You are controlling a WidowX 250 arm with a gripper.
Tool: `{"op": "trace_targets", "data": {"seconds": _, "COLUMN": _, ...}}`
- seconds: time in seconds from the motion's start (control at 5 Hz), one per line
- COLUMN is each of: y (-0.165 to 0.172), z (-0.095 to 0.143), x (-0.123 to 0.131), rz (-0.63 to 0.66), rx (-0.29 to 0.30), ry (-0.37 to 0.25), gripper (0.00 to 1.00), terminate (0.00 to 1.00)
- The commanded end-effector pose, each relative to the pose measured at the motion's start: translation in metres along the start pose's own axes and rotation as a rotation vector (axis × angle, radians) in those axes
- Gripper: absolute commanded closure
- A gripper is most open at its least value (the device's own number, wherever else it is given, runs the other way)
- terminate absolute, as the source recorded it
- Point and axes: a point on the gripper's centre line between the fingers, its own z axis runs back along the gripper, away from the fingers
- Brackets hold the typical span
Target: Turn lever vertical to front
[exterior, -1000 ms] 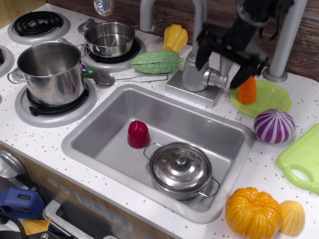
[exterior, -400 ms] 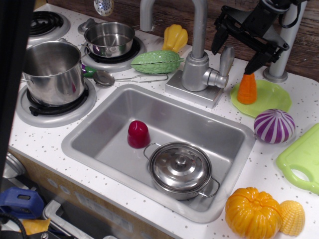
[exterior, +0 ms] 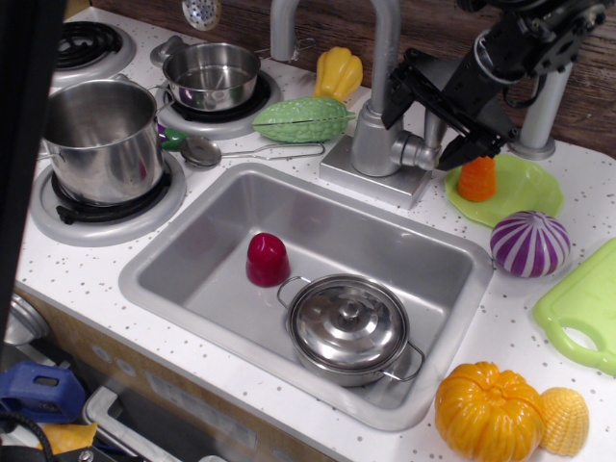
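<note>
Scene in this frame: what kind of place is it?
Most likely a toy play kitchen, not a real one. A small steel sink sits in a speckled white counter beside black coil burners, and plastic food lies around: an orange pumpkin and a purple striped onion.

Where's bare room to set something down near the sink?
Free: the grey sink basin floor left of the red cup, and the speckled white counter between the purple striped onion and the orange pumpkin. Crowded: around the silver faucet lever, where the black gripper straddles it beside the orange carrot on its green plate.
</note>
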Motion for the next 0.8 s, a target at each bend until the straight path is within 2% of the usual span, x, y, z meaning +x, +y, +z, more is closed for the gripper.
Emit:
{"op": "trace_targets", "data": {"seconds": 0.0, "y": 0.020, "z": 0.033, "x": 0.023, "rz": 0.045, "rx": -0.010, "ry": -0.113, "gripper": 0.00, "terminate": 0.00}}
{"op": "trace_targets", "data": {"seconds": 0.4, "y": 0.032, "z": 0.053, "x": 0.034, "rz": 0.064, "rx": -0.037, "ry": -0.085, "gripper": 0.00, "terminate": 0.00}}
{"op": "trace_targets", "data": {"seconds": 0.6, "y": 0.029, "z": 0.051, "x": 0.031, "rz": 0.088, "rx": -0.046, "ry": -0.083, "gripper": 1.00, "terminate": 0.00}}
